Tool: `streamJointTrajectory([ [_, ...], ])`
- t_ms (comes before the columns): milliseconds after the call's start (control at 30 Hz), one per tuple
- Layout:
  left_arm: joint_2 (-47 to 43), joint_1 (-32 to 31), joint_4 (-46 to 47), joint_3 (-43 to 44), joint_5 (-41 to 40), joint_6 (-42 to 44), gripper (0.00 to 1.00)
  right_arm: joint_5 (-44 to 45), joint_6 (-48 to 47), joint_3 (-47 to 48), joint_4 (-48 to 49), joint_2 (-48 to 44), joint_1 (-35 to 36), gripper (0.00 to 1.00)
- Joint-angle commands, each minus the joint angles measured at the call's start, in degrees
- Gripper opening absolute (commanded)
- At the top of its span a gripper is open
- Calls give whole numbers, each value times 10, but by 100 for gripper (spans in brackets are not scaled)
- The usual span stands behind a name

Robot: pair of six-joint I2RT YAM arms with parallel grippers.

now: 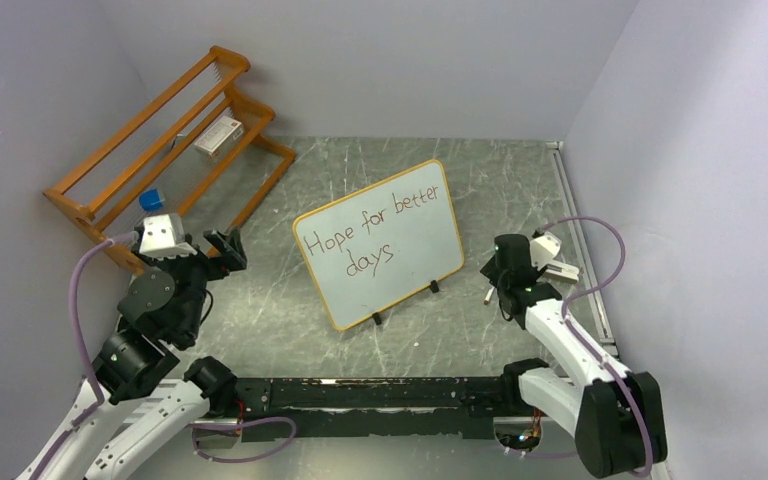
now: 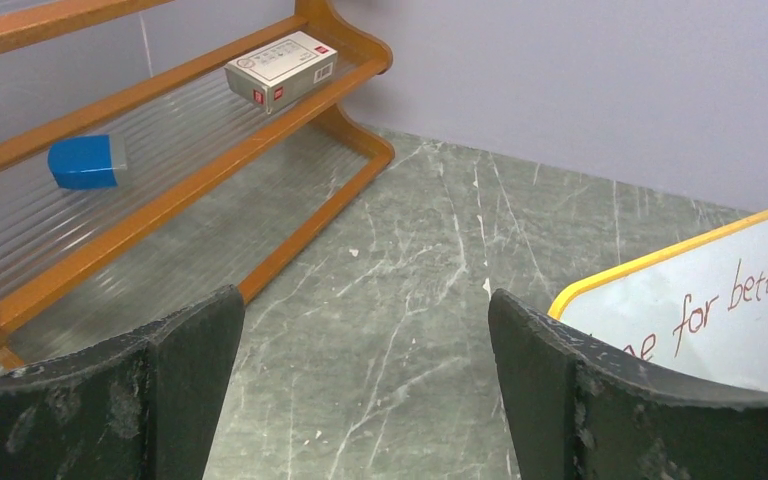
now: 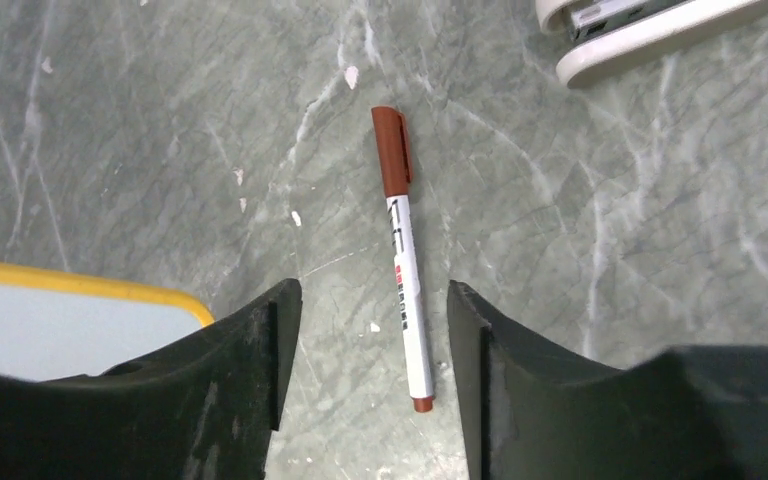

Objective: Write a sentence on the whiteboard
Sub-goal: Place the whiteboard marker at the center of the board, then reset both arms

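The whiteboard (image 1: 380, 243) stands tilted on two black feet in the middle of the table, with a yellow-wood rim. The sentence (image 1: 365, 232) "Hope for better days" is written on it in two slanted rows. Part of the board (image 2: 700, 300) shows in the left wrist view. A capped brown-and-white marker (image 3: 403, 255) lies on the table below my right gripper (image 3: 373, 340), which is open and empty above it. The marker also shows in the top view (image 1: 489, 295). My left gripper (image 2: 365, 350) is open and empty, left of the board.
An orange wooden rack (image 1: 175, 130) stands at the back left with a white box (image 2: 282, 68) and a blue object (image 2: 85, 161) on it. A white object (image 3: 650, 30) lies on the table right of the marker. Grey walls enclose the table.
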Motion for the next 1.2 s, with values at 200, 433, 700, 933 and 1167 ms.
streamJointTrajectory([
  [200, -42, 4, -102, 36, 30, 14, 98, 13, -95, 124, -174, -178, -5, 99],
  [433, -66, 4, -156, 83, 46, 23, 97, -19, -185, 193, -219, -329, 16, 100],
  [700, -119, 4, -142, 34, 40, 4, 98, 7, -254, 207, -214, -406, 23, 100],
  [933, -149, 4, -125, -9, 37, -11, 98, -17, -280, 156, -180, -483, 30, 100],
  [1167, -151, 4, -116, -23, 33, -7, 98, -35, -295, 148, -180, -503, 32, 100],
])
